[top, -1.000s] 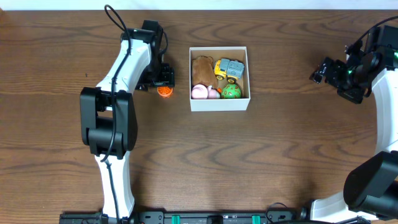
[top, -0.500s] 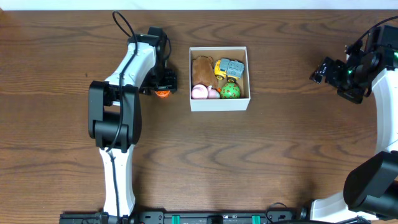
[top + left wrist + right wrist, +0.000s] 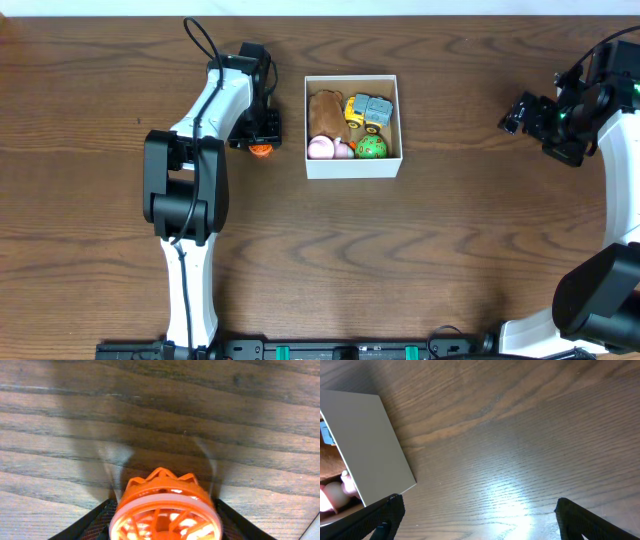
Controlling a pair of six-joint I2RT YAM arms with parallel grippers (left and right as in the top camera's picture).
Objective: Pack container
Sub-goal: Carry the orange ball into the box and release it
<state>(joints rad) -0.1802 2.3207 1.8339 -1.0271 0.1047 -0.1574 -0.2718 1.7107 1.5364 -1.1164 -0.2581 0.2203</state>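
Observation:
The container [image 3: 352, 165] is a square white-walled box in the middle of the table, holding a brown plush, a yellow and grey toy truck, a pink toy and a green ball. Its white wall also shows at the left of the right wrist view [image 3: 367, 445]. My left gripper [image 3: 262, 148] is just left of the box, closing on an orange wheel-shaped toy [image 3: 262, 150], which fills the space between the fingers in the left wrist view [image 3: 166, 512]. My right gripper [image 3: 522, 112] is open and empty at the far right, well away from the box.
The dark wooden table [image 3: 420, 260] surrounds the box. The left arm reaches up from the table's front edge along the left side, and the right arm stands at the right edge.
My left gripper has moved a little down, with the orange toy between its fingers. The right arm has not moved.

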